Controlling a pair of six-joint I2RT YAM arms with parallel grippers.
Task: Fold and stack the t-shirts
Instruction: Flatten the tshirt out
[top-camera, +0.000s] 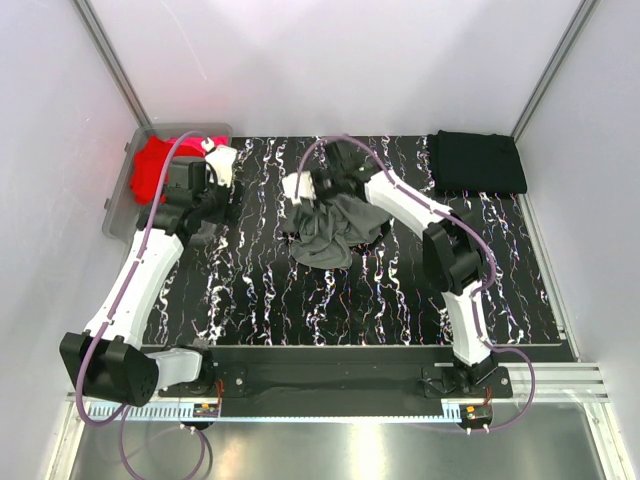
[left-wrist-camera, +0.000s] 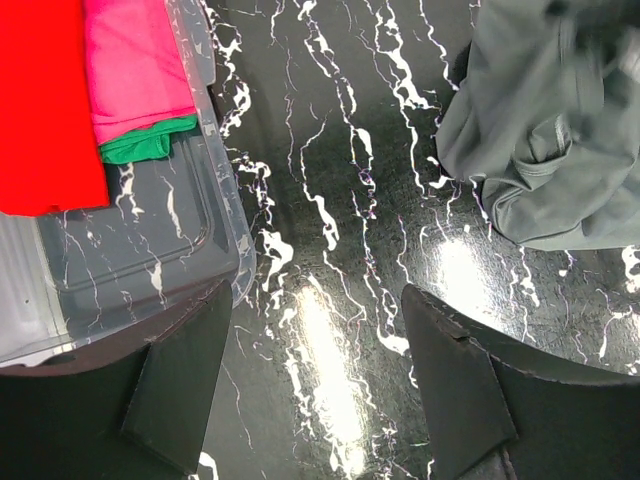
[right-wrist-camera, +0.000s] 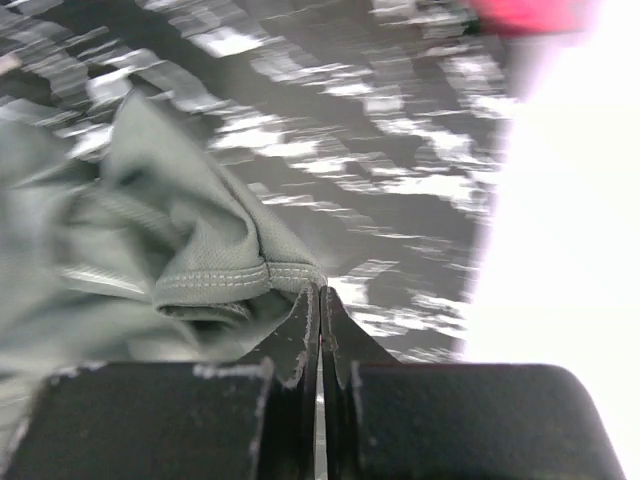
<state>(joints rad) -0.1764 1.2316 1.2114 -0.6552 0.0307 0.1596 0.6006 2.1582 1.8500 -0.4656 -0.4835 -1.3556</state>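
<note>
**Right wrist view: tool clenched on a grey hem**

The right tool is clenched tip to tip on a hem corner of the dark grey t-shirt, which lies bunched mid-surface. To its left, the left tool hangs released above the marbled surface. It is just beside a clear bin at far left holding a red t-shirt, pink t-shirt and green t-shirt. A folded black t-shirt lies far right.
</note>
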